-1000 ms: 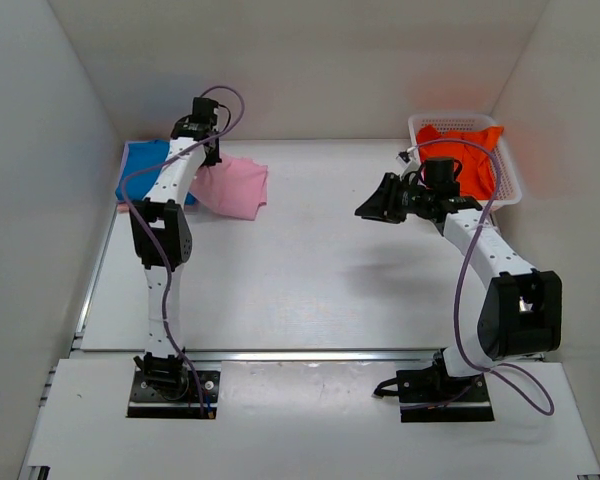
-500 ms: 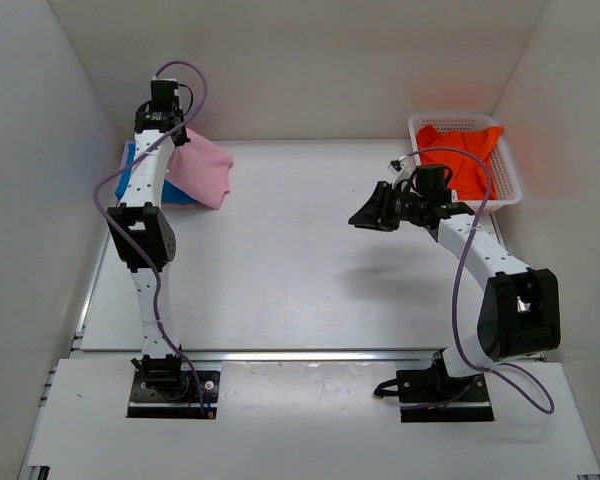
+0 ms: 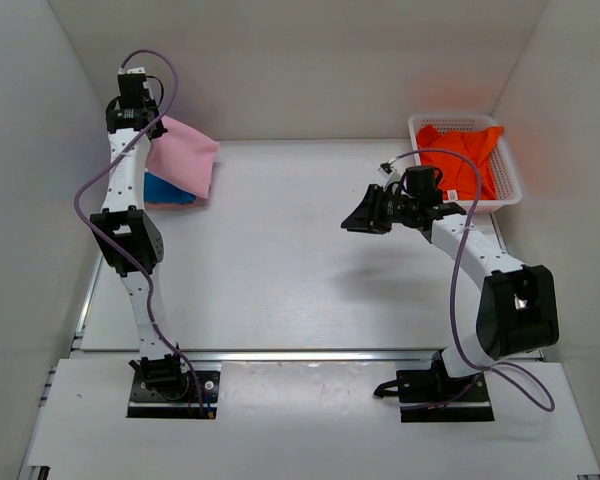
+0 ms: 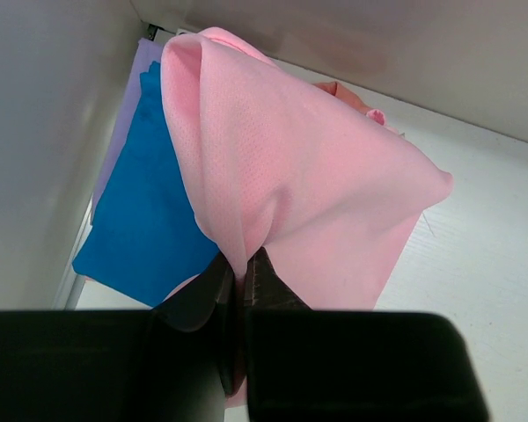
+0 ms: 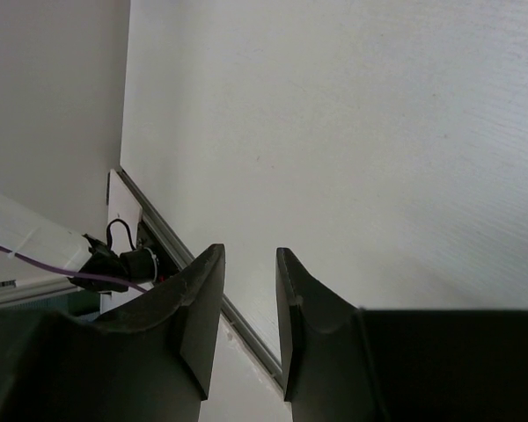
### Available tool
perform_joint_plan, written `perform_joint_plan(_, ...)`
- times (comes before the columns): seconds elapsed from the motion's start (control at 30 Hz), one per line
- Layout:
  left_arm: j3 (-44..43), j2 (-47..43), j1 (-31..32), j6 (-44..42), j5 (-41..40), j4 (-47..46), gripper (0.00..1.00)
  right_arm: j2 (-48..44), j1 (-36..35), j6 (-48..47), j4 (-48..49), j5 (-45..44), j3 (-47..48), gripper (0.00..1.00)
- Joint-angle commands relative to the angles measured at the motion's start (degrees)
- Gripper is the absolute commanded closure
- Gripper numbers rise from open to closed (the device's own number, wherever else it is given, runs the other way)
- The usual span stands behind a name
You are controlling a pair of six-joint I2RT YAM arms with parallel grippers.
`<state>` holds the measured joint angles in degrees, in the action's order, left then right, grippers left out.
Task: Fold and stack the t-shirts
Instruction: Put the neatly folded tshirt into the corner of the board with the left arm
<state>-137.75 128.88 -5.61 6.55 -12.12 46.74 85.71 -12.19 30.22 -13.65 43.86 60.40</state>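
At upper left, your left tool point(image 4: 240, 268) is clamped on the pink t-shirt point(image 4: 317, 193), which hangs above the blue t-shirt point(image 4: 145, 202) lying on the worktop point(image 3: 300, 260); stacking those two looks close. Mid-frame, your right tool point(image 5: 249, 290) hangs with jaws apart, empty. At upper right, the orange t-shirt point(image 3: 465, 160) lies crumpled in the basket point(image 3: 515, 185), not yet folded.

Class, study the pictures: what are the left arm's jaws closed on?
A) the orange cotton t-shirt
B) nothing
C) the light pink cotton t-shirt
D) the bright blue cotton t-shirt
C: the left wrist view shows the left arm's jaws pinching a fold of the light pink cotton t-shirt, while the bright blue cotton t-shirt lies beneath it.
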Motion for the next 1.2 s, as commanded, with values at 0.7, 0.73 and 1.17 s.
perform_joint_plan(0.7,-0.9,0.8,-7.8,2.8,3.5,-3.8,0.83,3.1,-2.1,-0.7,-0.2,0.2,2.0,0.73)
perform_joint_plan(0.73,-2.4,1.3,-7.8,3.1,3.2,-3.1,0.77,3.1,-2.1,-0.6,-0.4,0.4,1.9,0.74)
perform_joint_plan(1.17,12.6,-14.5,-6.8,12.0,23.7,1.7,0.01,-0.9,-3.4,-3.1,-3.3,-7.1,-3.8,0.55)
